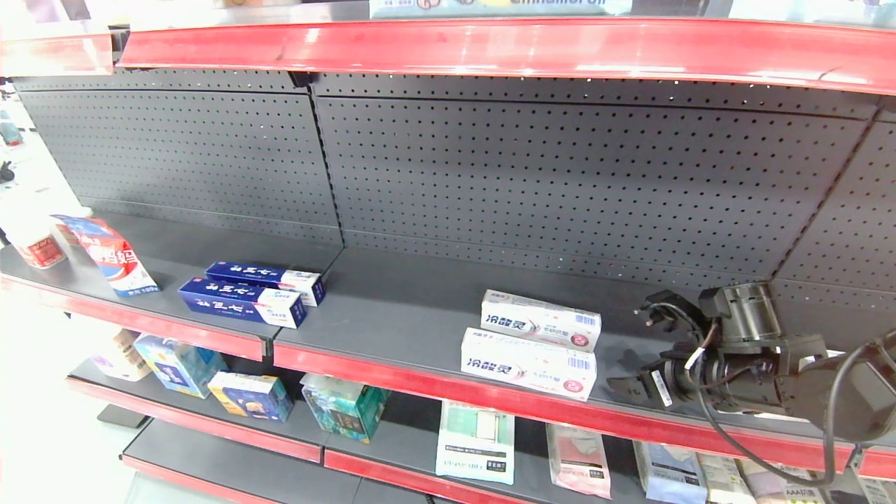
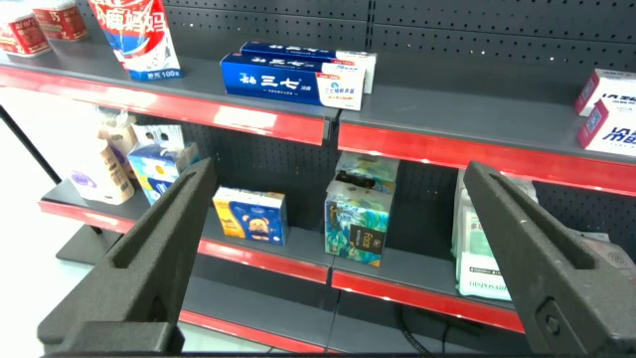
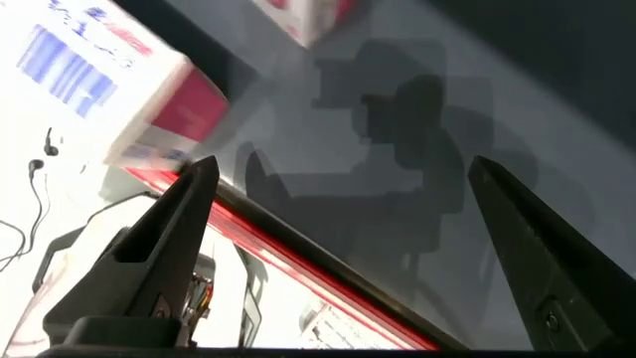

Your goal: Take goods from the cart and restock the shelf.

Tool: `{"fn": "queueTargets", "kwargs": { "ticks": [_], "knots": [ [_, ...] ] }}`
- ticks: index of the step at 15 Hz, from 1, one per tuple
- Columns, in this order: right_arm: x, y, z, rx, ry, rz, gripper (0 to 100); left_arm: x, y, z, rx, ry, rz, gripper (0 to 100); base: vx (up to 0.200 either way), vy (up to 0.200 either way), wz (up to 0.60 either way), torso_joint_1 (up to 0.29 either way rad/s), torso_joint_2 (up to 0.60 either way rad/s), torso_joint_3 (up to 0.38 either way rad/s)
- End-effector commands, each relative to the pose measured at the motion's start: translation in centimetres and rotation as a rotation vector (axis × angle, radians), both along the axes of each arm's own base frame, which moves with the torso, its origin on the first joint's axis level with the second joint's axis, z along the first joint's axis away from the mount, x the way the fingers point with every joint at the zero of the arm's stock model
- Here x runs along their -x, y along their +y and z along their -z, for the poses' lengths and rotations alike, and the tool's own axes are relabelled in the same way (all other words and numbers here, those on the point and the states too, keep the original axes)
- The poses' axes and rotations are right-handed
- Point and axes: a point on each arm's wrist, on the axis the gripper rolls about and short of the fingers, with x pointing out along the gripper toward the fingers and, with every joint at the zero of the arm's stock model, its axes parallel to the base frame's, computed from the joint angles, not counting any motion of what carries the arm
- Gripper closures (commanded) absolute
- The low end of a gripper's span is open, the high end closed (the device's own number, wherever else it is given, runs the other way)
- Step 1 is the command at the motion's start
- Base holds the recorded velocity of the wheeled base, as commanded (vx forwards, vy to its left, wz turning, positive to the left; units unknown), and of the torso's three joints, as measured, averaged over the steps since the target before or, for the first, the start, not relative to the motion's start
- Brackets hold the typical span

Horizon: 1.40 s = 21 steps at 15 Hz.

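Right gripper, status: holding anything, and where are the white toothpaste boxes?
Right gripper open, empty, at front edge of shelf. Left gripper open, empty. Two white toothpaste boxes on shelf beside right gripper. Nothing between.

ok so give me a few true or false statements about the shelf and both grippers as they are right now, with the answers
1. Two white boxes lie flat on the shelf, one behind the other. True.
2. The right gripper is shut on a white box. False: it is open and empty, over the shelf beside the white boxes.
3. The blue boxes lie to the robot's left of the white ones. True.
4. The left gripper holds a blue box. False: it is open with nothing in it.
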Motion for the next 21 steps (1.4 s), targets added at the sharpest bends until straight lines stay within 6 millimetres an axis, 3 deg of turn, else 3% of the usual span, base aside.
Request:
{"fn": "queueTargets", "kwargs": {
  "ticks": [1,6,10,14,16,21],
  "knots": [
    [1.3,-0.9,-1.8,-0.018,-0.054,0.029,0,0.0,0.0,0.0,0.0,0.001,-0.001,0,0.0,0.0,0.0,0.0,0.0,0.0],
    [7.8,-4.6,-6.1,-0.044,-0.217,0.161,0,0.0,0.0,0.0,0.0,0.001,-0.001,0,0.0,0.0,0.0,0.0,0.0,0.0],
    [14.0,-4.9,-6.6,-0.099,-0.331,0.192,0,0.0,0.0,0.0,0.0,0.001,-0.001,0,0.0,0.0,0.0,0.0,0.0,0.0],
    [19.2,-5.3,-5.9,-0.105,-0.46,0.217,0,0.0,0.0,0.0,0.0,0.001,-0.001,0,0.0,0.0,0.0,0.0,0.0,0.0],
    [22.6,-5.3,-4.2,-0.144,-0.528,0.226,0,0.0,0.0,0.0,0.0,0.001,-0.001,0,0.0,0.0,0.0,0.0,0.0,0.0],
    [27.0,-5.4,-3.3,-0.096,-0.633,0.209,0,0.0,0.0,0.0,0.0,0.001,-0.001,0,0.0,0.0,0.0,0.0,0.0,0.0]
  ]
}}
